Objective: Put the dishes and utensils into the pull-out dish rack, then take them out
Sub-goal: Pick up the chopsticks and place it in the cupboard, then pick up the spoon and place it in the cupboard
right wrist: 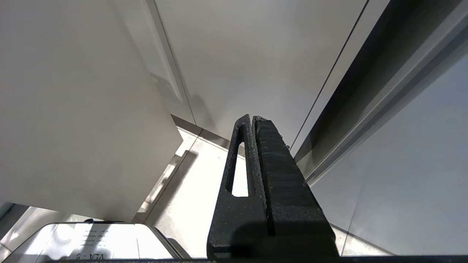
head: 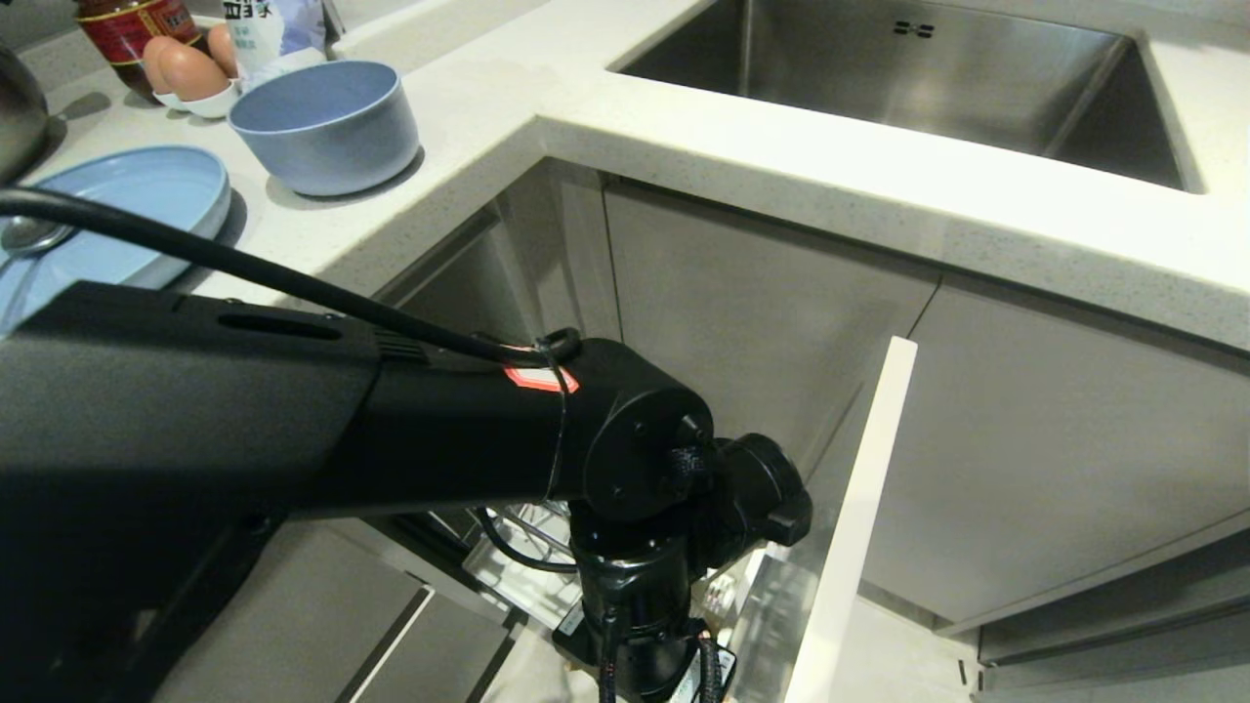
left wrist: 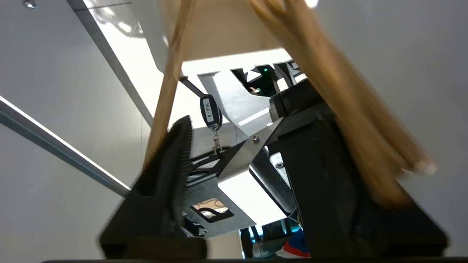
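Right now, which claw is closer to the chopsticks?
Left. The left claw stands open with the chopsticks right at its fingers, low over the pulled-out dish rack. The right claw is shut, facing cabinet fronts, with no chopsticks near it.

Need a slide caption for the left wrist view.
Left claw open, wooden chopsticks leaning loose between its fingers.

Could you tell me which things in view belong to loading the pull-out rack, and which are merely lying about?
Belonging to the job: blue bowl and blue plate on the counter; spoon on the plate; chopsticks between the left gripper's parted fingers; rack's front panel.

Lying about: eggs, sauce bottle, steel sink.
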Robot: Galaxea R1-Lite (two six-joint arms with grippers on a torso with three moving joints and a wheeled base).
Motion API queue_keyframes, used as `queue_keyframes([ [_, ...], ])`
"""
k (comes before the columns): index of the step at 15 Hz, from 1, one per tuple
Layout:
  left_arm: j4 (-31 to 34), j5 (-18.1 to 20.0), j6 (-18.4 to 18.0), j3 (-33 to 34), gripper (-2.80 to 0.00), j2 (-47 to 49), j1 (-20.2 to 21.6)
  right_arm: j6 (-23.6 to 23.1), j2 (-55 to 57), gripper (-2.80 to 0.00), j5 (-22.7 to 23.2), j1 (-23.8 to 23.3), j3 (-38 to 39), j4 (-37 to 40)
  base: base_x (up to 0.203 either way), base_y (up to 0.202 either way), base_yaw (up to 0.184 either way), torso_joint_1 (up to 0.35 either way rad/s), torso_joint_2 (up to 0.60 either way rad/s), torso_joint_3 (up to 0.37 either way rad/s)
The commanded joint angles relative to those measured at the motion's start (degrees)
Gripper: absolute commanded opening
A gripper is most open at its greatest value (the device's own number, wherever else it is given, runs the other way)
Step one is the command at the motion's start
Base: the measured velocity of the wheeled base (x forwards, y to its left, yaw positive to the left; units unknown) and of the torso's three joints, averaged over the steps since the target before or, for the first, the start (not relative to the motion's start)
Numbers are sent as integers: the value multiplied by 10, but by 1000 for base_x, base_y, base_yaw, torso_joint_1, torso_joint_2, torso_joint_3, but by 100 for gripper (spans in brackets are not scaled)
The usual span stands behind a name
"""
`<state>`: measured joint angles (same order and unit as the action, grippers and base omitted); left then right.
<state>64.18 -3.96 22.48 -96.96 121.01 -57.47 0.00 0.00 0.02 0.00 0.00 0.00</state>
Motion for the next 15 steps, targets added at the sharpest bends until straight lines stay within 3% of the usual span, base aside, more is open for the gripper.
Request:
queue_keyframes([
  [1, 6, -1, 3, 1, 0, -24, -3, 0, 0, -280, 1, 0, 0, 0, 0, 0, 0, 0, 0, 0],
  [11, 14, -7, 7, 9, 0, -156, -25, 0, 0, -280, 0, 0, 0, 0, 0, 0, 0, 0, 0, 0],
  [12, 19, -16, 7, 11, -280, -175, -25, 0, 0, -280, 0, 0, 0, 0, 0, 0, 0, 0, 0, 0],
  [15, 26, -65, 8, 10, -280, -231, -24, 0, 0, -280, 1, 0, 0, 0, 0, 0, 0, 0, 0, 0],
])
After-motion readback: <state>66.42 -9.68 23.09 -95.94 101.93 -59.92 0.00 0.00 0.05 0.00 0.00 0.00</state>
